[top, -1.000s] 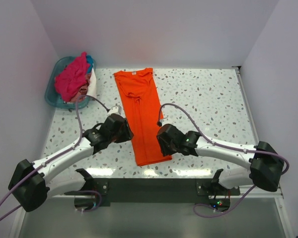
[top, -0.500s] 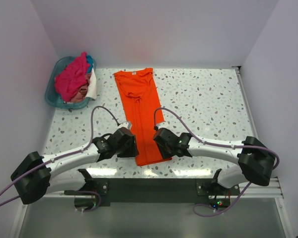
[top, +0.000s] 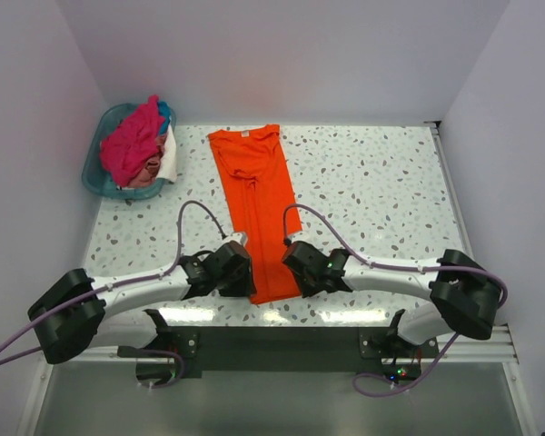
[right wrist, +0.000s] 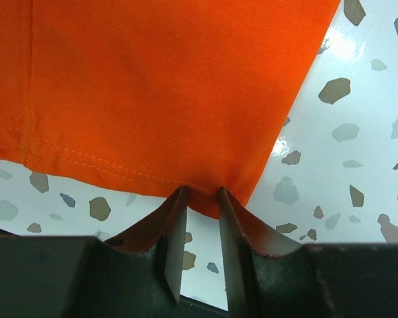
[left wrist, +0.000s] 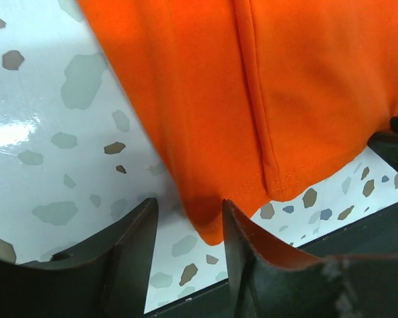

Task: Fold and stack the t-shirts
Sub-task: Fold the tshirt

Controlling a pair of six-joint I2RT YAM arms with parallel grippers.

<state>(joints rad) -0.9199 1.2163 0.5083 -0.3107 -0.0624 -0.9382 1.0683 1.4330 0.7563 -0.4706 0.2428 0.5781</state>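
While the orange t-shirt [top: 254, 209] lies folded lengthwise into a long strip down the middle of the bench [top: 381, 191], its collar at the far end and its hem at the near edge, both arms reach low to that hem, one at each corner. The left claw [top: 248, 286] sits at the near left corner. The left wrist view shows its two fingers [left wrist: 136, 252] moderately apart, with the tip of the orange corner lying in the gap between them, closer to the right-hand finger, and speckled bench on either side of it. The right claw [top: 298, 283] sits at the near right corner. In the right wrist view its fingers [right wrist: 172, 225] stand narrow, only a slim slot left, and the stitched hem corner dips into the mouth of that slot. Bench shows through the gap below the cloth, so the fingers are not pressed together. Well apart from all this, at the far left corner, a teal basket [top: 98, 177] holds the other t-shirts heaped together: a magenta one [top: 132, 145] on top, a bit of blue [top: 164, 111] behind it, and white [top: 170, 159] spilling over the right rim.
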